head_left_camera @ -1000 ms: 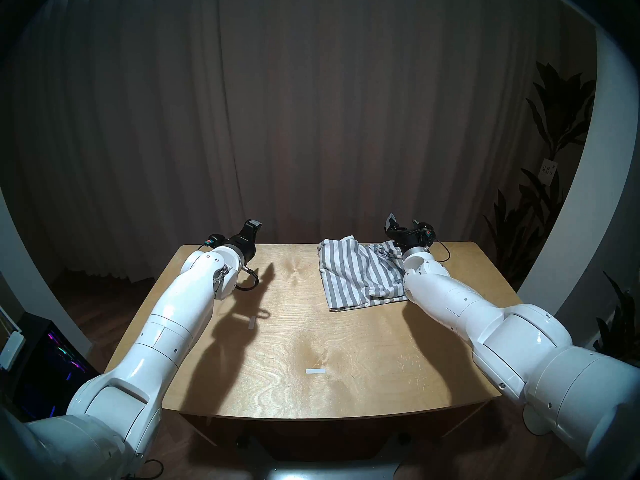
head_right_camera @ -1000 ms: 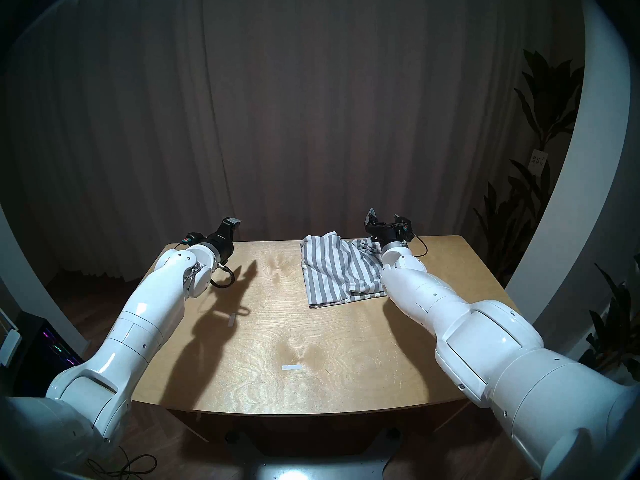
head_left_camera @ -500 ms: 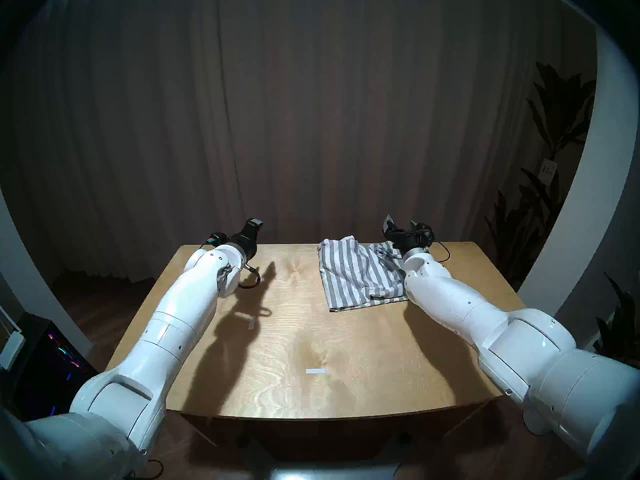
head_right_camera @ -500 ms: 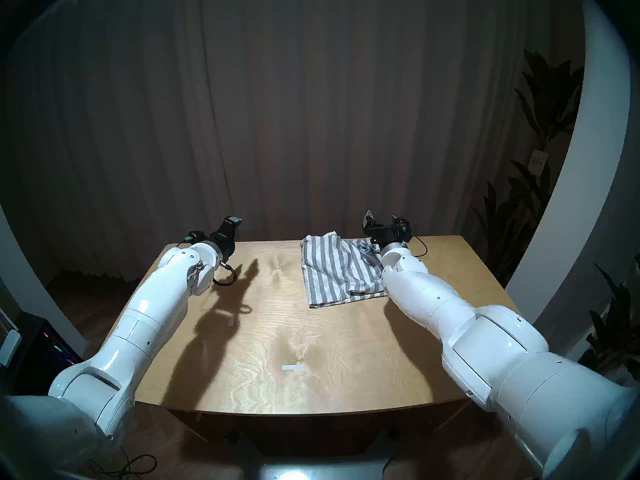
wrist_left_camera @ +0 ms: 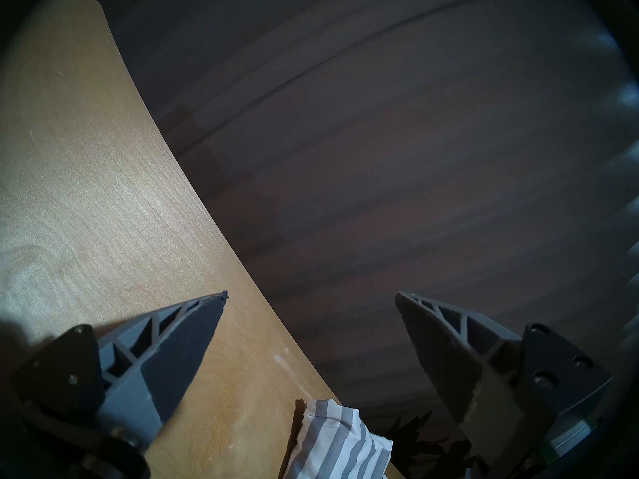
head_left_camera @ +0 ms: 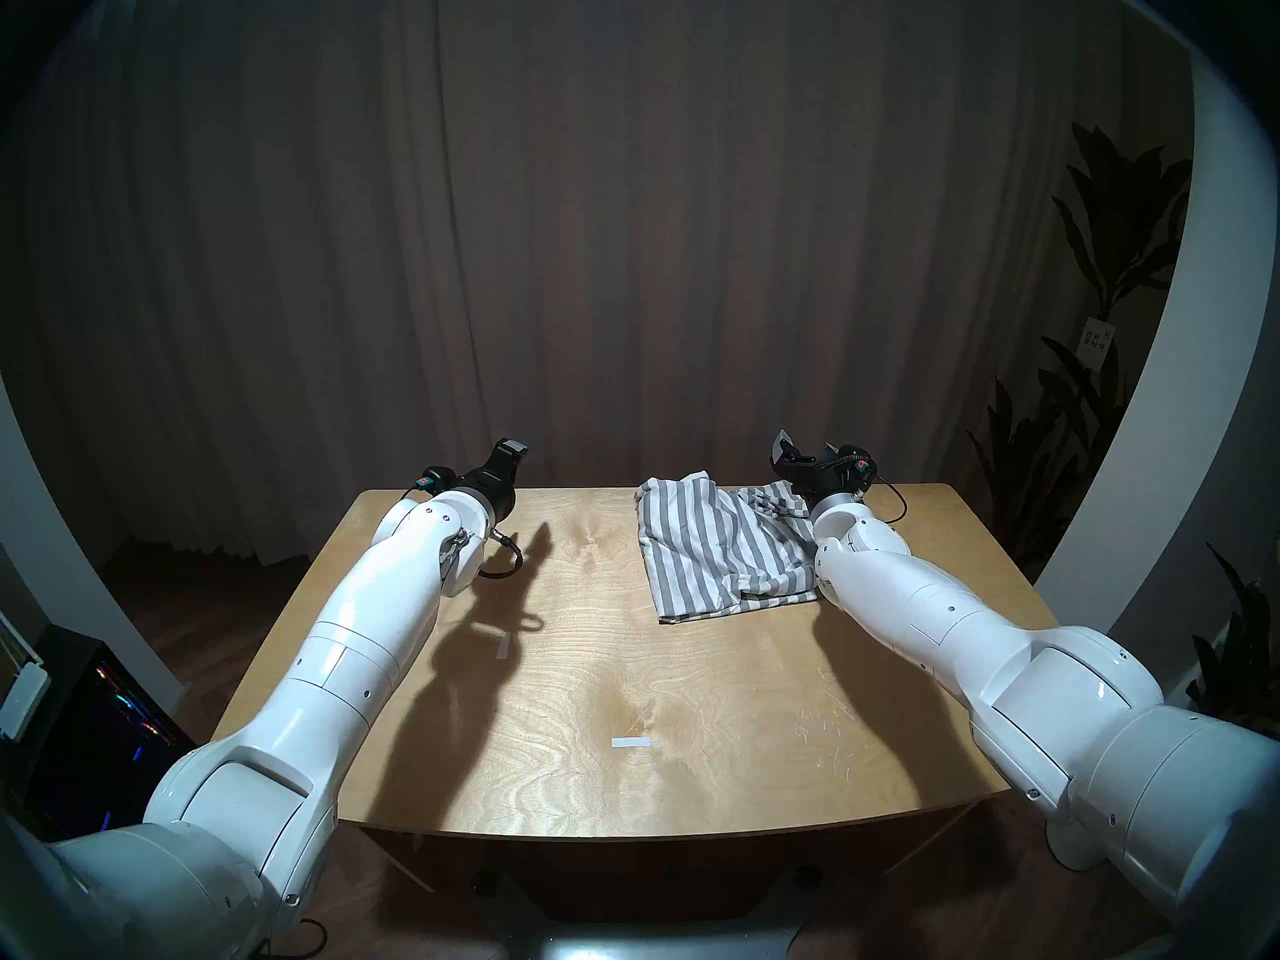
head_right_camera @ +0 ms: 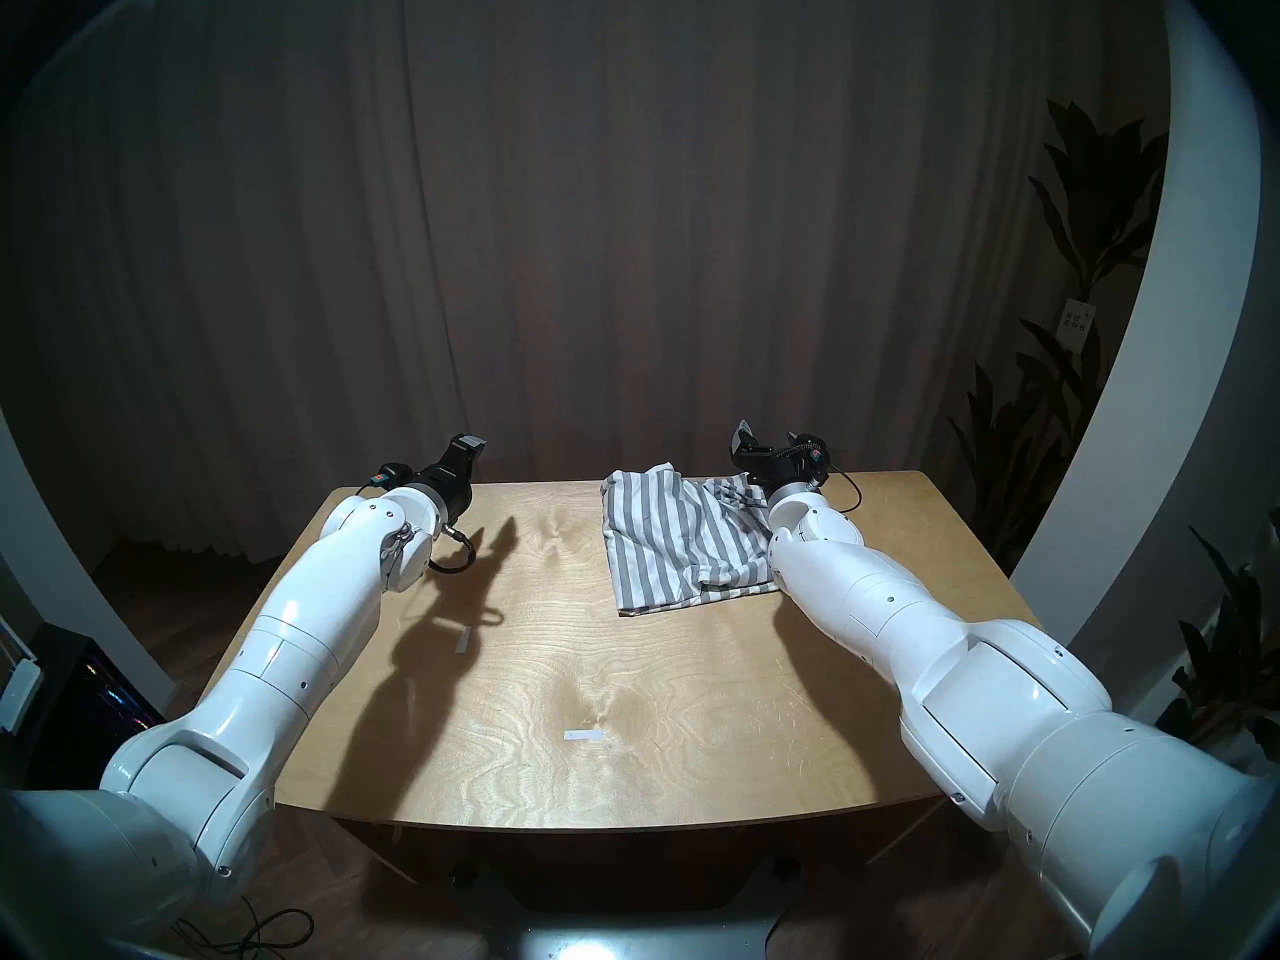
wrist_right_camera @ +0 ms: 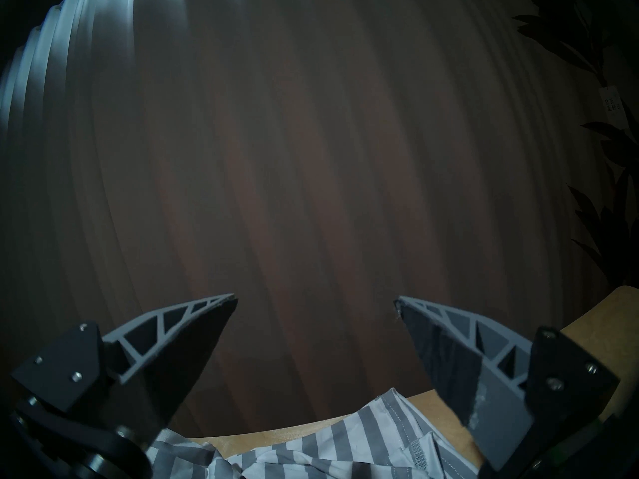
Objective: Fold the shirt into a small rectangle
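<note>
The grey-and-white striped shirt [head_left_camera: 720, 546] [head_right_camera: 682, 539] lies folded into a rough, rumpled rectangle at the far right of the wooden table [head_left_camera: 623, 695]. Its right part is bunched up. My right gripper [head_left_camera: 807, 449] [wrist_right_camera: 315, 303] hangs open just above the shirt's far right corner, nothing between its fingers; the stripes [wrist_right_camera: 311, 457] show below it. My left gripper [head_left_camera: 511, 449] [wrist_left_camera: 311, 297] stands open over the table's far left edge, well apart from the shirt, whose corner [wrist_left_camera: 335, 443] shows at the bottom of the left wrist view.
Two small white tape strips [head_left_camera: 632, 742] [head_left_camera: 503, 645] lie on the table. A dark curtain [head_left_camera: 623, 245] hangs behind the far edge. A potted plant [head_left_camera: 1108, 314] stands at the right, a dark cabinet with lights [head_left_camera: 90, 723] at the left.
Both forearms have shifted slightly, the right elbow drifting outward to the right. The grippers stay open at nearly the same places, and the shirt has not moved.
</note>
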